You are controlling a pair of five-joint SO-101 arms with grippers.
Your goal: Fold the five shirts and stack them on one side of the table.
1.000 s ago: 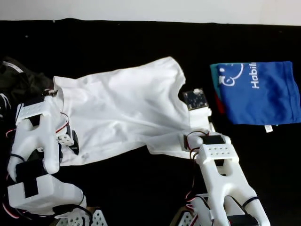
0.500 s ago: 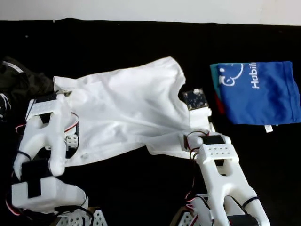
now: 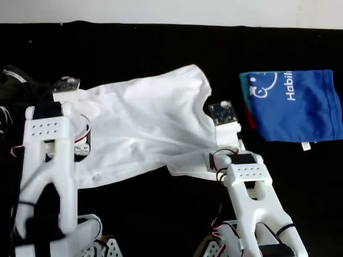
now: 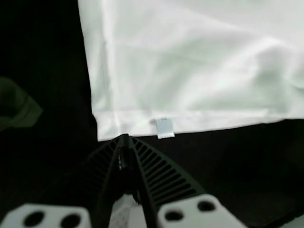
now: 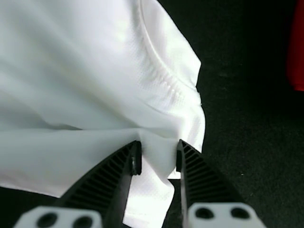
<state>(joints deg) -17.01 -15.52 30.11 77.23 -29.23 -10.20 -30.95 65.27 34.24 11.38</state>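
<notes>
Shirt in hand: the white short-sleeved shirt (image 3: 144, 123) lies spread and rumpled in the middle of the black table (image 3: 161, 48) — not yet folded.
Left gripper (image 4: 124, 145): jaws pressed together, tips at the hem corner beside the small white label (image 4: 165, 128); I cannot tell whether they nip cloth.
Right gripper (image 5: 156, 159): narrow, fingers either side of a fold of the same shirt.
Done: a folded blue shirt (image 3: 300, 104) tops a stack at the right side, with teal and red edges beneath — seemingly three.
Remaining: this one, plus a dark garment heap (image 3: 21, 91) at the left edge.
</notes>
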